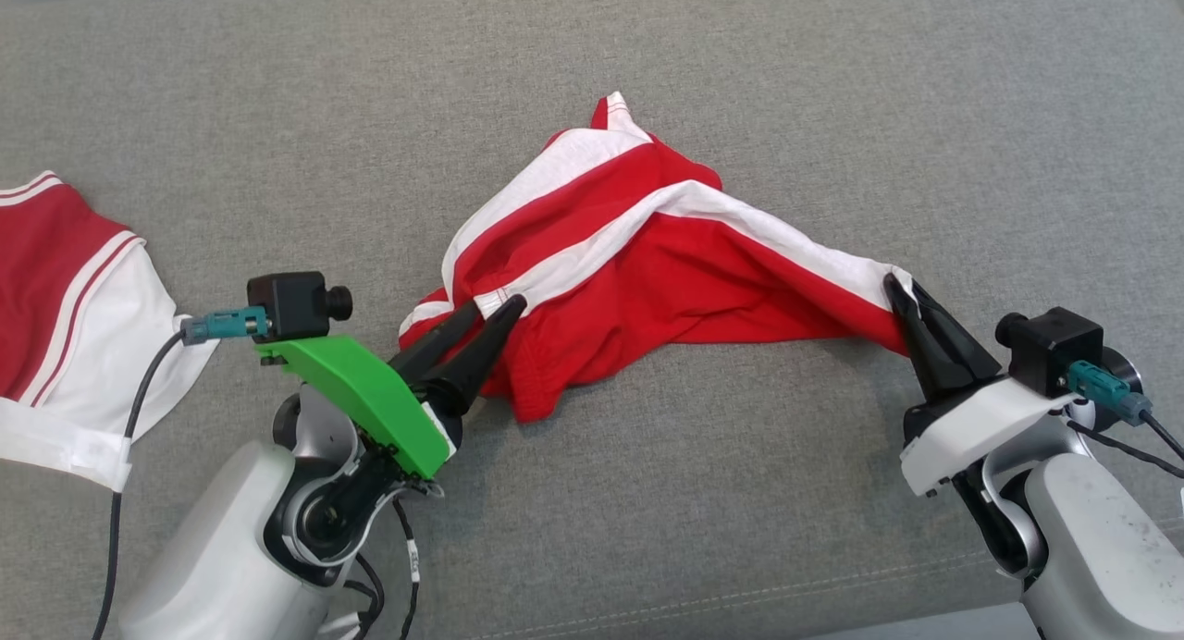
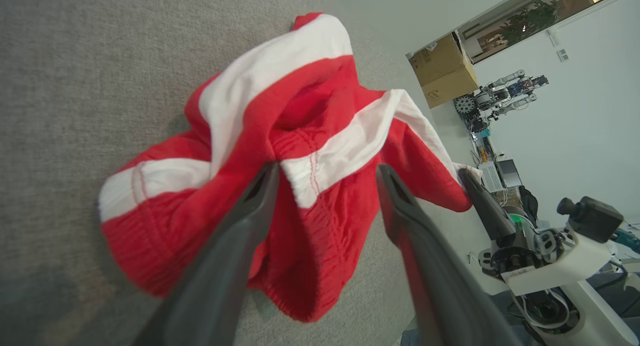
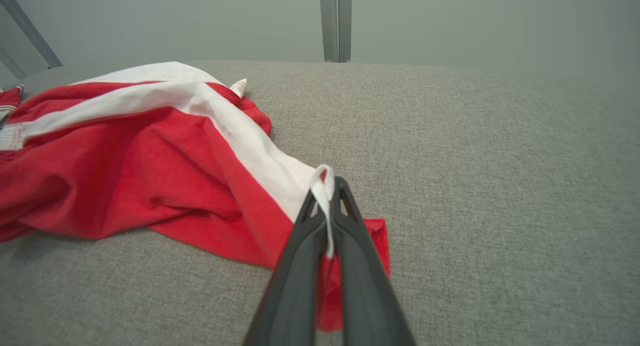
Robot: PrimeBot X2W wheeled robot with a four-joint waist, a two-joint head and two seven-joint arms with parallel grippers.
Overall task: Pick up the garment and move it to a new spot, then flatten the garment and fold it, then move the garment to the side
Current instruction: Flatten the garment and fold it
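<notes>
The crumpled red cotton garment with broad white stripes (image 1: 647,279) is lying bunched near the middle of the grey woven upholstered surface (image 1: 832,113), with its right-hand corner being drawn out into a taut point. The right gripper (image 1: 899,293) is causing that: its two dark fingers are pressing together on the white-edged corner, with a loop of white hem poking up between the tips, so it is anchoring one end. The left gripper (image 1: 498,302) is reaching in at the opposite end with its fingers standing apart, straddling a white band beside the gathered red hem without pinching it. I judge it is lining up a second grasp so both arms can lift or stretch the cloth evenly. Another red and white garment (image 1: 65,298) is lying well apart at the left edge.
</notes>
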